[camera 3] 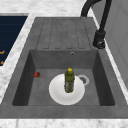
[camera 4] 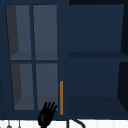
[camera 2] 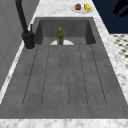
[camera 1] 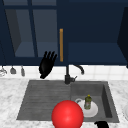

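Left hand sits left of centre in the front view, raised in front of the lower edge of the wall cabinet, fingers straight and spread — holding nothing. The nearest thing is the cabinet's handle, a vertical amber bar just to the right of the fingertips and apart from them. In the upper view the same hand appears at the bottom edge, left of centre, with the handle just to its right, not touching.

Right hand shows at the bottom edge of the front view, right of centre, in front of the sink rim; whether its fingers are open or curled cannot be told.

A bottle stands upright on a white plate in the sink basin, lower right of centre in the front view and well below the left hand. The right side view shows the bottle at the plate's middle. A red ball sits at bottom centre of the front view. The faucet rises behind the basin — below and right of the left hand.
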You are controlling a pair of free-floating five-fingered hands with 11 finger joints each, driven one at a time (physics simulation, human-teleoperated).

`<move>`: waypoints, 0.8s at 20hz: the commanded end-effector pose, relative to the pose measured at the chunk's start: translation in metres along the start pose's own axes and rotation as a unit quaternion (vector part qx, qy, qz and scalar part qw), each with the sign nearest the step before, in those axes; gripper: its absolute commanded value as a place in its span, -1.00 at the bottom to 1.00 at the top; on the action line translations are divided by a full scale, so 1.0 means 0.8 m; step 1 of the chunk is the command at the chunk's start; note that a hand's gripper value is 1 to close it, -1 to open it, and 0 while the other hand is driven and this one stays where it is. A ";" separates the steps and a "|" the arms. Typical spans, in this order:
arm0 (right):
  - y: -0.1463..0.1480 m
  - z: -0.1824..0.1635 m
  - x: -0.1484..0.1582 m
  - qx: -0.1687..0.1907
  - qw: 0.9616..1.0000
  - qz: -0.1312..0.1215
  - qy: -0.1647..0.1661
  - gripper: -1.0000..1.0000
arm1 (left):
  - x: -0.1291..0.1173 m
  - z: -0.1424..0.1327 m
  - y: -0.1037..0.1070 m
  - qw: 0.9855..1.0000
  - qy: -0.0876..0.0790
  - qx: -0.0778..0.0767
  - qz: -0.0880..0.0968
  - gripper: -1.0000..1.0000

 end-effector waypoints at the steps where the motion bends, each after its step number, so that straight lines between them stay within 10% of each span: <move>1: 0.000 0.000 0.000 0.000 1.000 0.000 0.000 0.00 | -0.003 0.003 0.015 0.998 -0.049 -0.034 0.004 -1.00; 16: 0.000 0.000 0.000 0.000 1.000 0.000 0.000 0.00 | 0.017 -0.024 0.082 0.997 -0.042 -0.054 0.040 -1.00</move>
